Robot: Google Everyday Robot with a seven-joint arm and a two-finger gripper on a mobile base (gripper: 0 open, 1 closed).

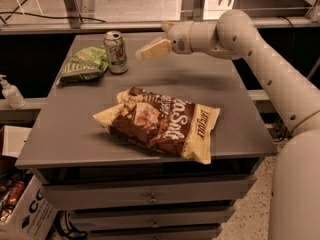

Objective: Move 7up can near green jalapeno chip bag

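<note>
- The brown chip bag (pixel 160 126) in the middle of the tabletop (pixel 240 109) carries large pale letters reading "Salt".
- The cardboard box (pixel 30 216) at lower left shows "CO".
- The lettering on the green bag (pixel 84 64) and the can (pixel 115 52) is illegible.
- The end effector (pixel 145 52) hangs just right of the can.

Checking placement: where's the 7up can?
The 7up can stands upright on the table, left of centre in the camera view, beside the green jalapeno chip bag; the pincer hovers to its right.
</note>
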